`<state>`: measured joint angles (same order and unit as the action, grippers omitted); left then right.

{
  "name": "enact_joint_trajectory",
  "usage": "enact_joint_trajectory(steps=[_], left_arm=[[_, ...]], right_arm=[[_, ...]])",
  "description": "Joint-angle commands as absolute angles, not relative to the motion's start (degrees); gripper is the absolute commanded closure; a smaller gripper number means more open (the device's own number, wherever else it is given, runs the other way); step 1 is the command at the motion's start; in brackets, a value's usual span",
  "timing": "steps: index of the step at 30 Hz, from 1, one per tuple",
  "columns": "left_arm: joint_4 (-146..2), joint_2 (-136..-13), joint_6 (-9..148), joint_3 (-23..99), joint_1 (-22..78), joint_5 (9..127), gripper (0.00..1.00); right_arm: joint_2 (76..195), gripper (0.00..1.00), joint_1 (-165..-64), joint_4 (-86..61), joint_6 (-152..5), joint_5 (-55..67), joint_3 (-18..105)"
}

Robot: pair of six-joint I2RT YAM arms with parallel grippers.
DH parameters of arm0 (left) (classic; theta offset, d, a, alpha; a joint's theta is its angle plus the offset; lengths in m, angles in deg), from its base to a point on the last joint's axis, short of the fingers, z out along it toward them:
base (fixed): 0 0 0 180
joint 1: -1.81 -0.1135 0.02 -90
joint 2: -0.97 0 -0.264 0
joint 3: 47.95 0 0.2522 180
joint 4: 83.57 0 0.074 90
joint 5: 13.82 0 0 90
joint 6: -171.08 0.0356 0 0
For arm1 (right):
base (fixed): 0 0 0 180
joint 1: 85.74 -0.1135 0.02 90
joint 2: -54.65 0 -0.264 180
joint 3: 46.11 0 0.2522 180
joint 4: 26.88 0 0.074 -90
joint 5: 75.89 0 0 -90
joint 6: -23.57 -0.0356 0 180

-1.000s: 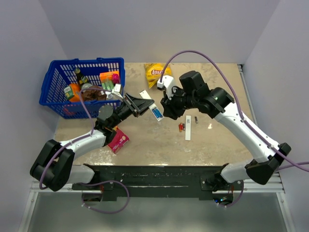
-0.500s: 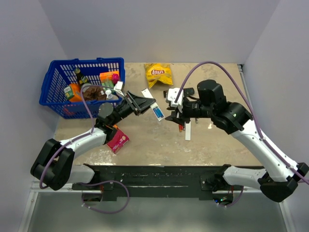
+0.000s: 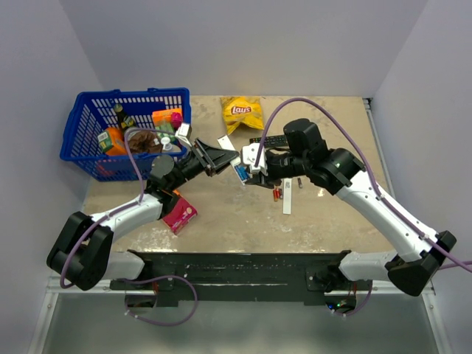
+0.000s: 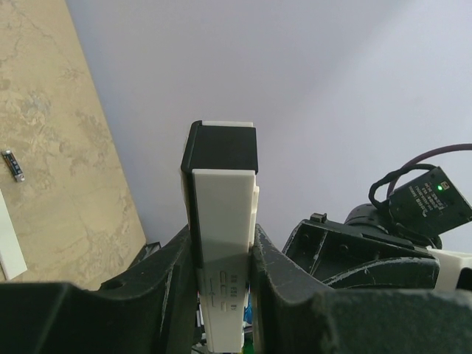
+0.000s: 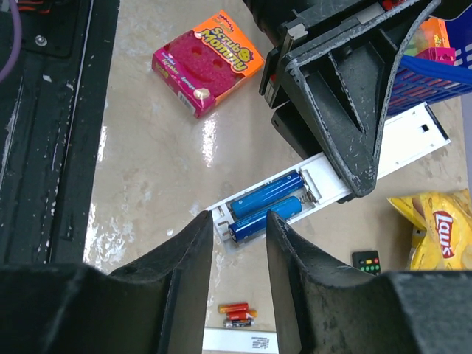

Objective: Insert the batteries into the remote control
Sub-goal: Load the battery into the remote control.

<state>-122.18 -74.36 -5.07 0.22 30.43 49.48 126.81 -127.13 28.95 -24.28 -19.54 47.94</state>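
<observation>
The remote control [image 4: 221, 221] is held above the surface [image 5: 147, 184], pinched between the left fingers [image 4: 166, 291], with two blue batteries [image 5: 265, 193] seated in its open compartment. The right fingers [image 5: 184, 280] are spread, empty, over that end. Beside the white back strip [image 5: 243, 341], red-orange batteries [image 5: 237, 310] are seen lying.

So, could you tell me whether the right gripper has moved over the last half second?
Yes. The right gripper has swung left, away from the white strip and up to the remote.
</observation>
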Motion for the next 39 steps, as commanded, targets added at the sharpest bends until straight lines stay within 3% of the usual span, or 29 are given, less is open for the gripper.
enact_joint_trajectory(steps=[1, 13, 29, 39], left_arm=[[-123.68, -73.65, -4.52, 2.64, 30.11, 48.49, 1.0], [-123.86, -73.3, -4.61, 2.81, 30.11, 48.58, 1.0], [-124.91, -72.42, -4.96, 2.29, 30.11, 47.79, 1.0], [-124.74, -72.34, -5.05, 1.93, 30.11, 48.14, 1.0]], right_arm=[[126.28, 0.64, -126.96, 28.46, -21.61, -21.4, 49.04], [126.81, 0.73, -126.87, 28.19, -22.66, -22.98, 47.72], [127.34, 0.77, -126.52, 23.01, -25.29, -25.35, 43.5], [126.11, 0.75, -126.52, 22.65, -27.4, -29.57, 49.29]])
